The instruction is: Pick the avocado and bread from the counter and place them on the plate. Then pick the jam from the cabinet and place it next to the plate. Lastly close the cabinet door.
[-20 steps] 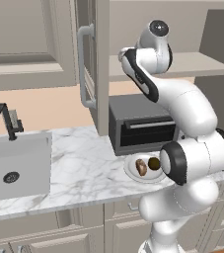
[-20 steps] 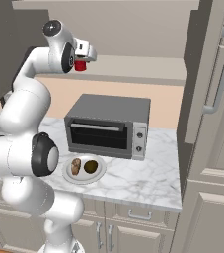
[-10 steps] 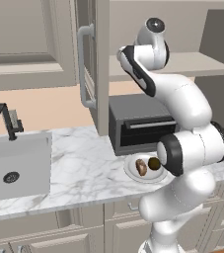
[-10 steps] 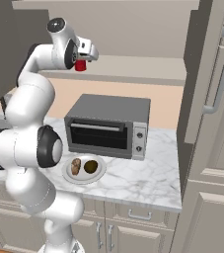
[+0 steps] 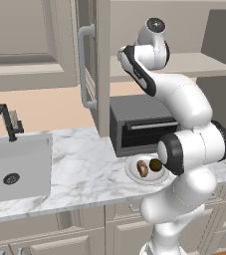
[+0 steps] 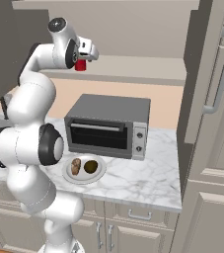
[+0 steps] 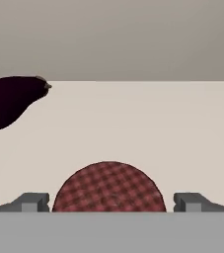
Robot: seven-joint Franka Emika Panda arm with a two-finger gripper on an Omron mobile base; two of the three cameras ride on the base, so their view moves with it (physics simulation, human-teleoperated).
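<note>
The red jam (image 6: pixel 80 65) stands on the beige shelf (image 6: pixel 138 68) of the cabinet. My gripper (image 6: pixel 83 56) is at the jar and open. In the hand view its checked red lid (image 7: pixel 108 187) sits between my fingertips (image 7: pixel 32 201), one on each side with a gap left. The white plate (image 5: pixel 132 175) rests on the marble counter (image 5: pixel 84 169) in front of the toaster oven. On it lie the brown bread (image 5: pixel 142 168) and the dark green avocado (image 5: pixel 156 164). The cabinet door (image 5: pixel 102 74) stands open, swung out towards me.
A grey toaster oven (image 6: pixel 108 126) stands on the counter under the shelf. A dark purple object (image 7: pixel 10 101) lies on the shelf beyond the jar. The sink (image 5: pixel 15 167) and black faucet (image 5: pixel 5 122) are at the left. A tall beige door with a bar handle (image 6: pixel 221 69) rises at the right.
My hand has edged slightly further in towards the jar on the shelf. The jaws have stayed open and the jar has not moved.
</note>
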